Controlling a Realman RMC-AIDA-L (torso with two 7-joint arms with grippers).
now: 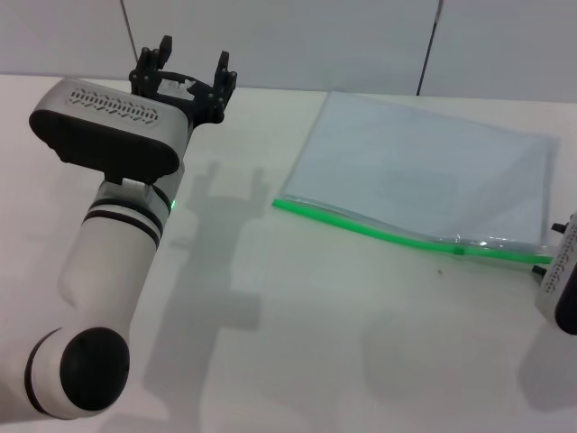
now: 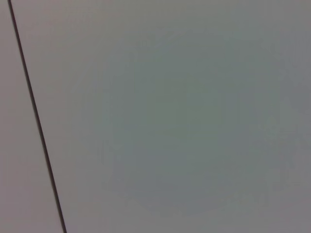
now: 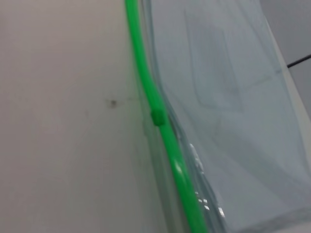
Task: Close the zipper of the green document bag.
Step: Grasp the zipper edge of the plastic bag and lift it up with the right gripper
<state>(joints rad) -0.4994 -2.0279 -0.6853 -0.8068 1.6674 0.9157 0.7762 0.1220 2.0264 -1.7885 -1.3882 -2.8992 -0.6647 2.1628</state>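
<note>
The green document bag [image 1: 424, 176] lies flat on the white table at the right, a translucent pale blue-grey pouch. Its bright green zipper [image 1: 361, 225] runs along the near long edge, with the small dark green slider [image 1: 458, 253] toward the right end. In the right wrist view the zipper [image 3: 160, 121] and slider [image 3: 158, 117] are close, and the strip past the slider gapes. My left gripper [image 1: 189, 61] is raised at the back left, open and holding nothing. Only the right arm's wrist housing [image 1: 561, 280] and black fingertips show at the right edge, near the zipper's right end.
A small dark speck [image 1: 440, 268] marks the table just in front of the zipper. The wall panels [image 1: 288, 36] rise behind the table's far edge. The left wrist view shows only a plain wall panel with a dark seam [image 2: 36, 121].
</note>
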